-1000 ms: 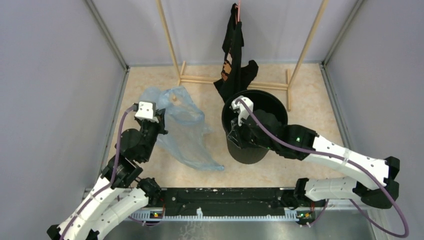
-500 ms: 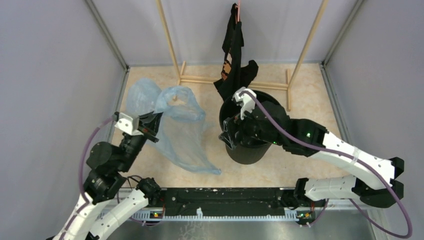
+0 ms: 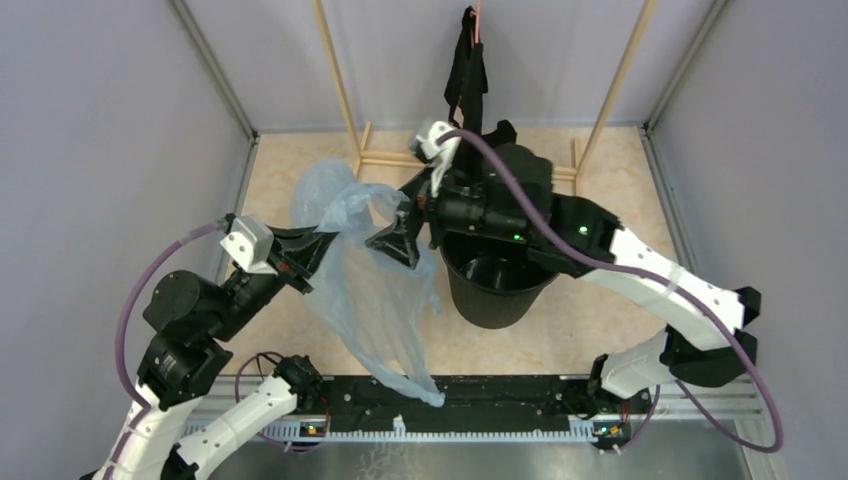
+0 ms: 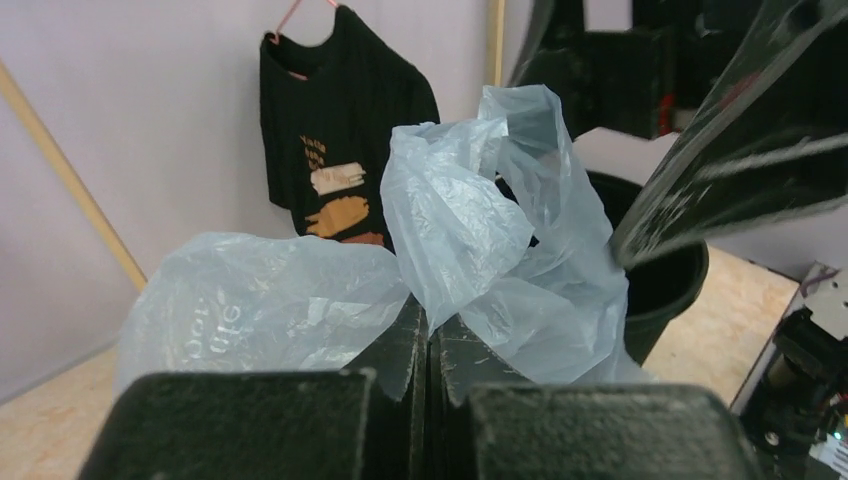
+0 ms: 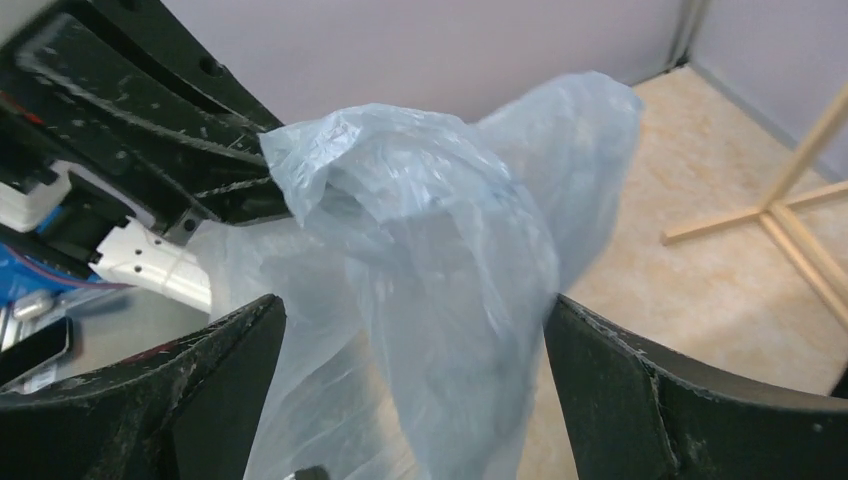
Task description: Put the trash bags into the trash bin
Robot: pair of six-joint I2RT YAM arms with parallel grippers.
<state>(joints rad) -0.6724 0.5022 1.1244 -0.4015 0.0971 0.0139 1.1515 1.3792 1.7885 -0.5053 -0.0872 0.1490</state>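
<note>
The light-blue trash bag (image 3: 375,290) hangs in the air left of the trash bin (image 3: 497,285), its tail trailing toward the near table edge. My left gripper (image 3: 312,250) is shut on the bag's upper edge; in the left wrist view the plastic (image 4: 470,210) bunches out of the closed jaws (image 4: 428,325). My right gripper (image 3: 405,215) is open beside the bag's top, left of the bin rim. In the right wrist view its fingers (image 5: 640,390) stand wide apart with the bag (image 5: 450,260) hanging between them, not pinched. The bin (image 4: 665,285) stands upright, and nothing shows in the part of its inside that is in view.
A black garment with orange print (image 3: 468,80) hangs from a hanger on a wooden rack (image 3: 385,158) just behind the bin; it also appears as the garment (image 4: 335,130) in the left wrist view. Grey walls close the left, right and back sides.
My right gripper has come up out of the bin, opened wide and swung left to the bag. My left gripper has lifted the bag off the table.
</note>
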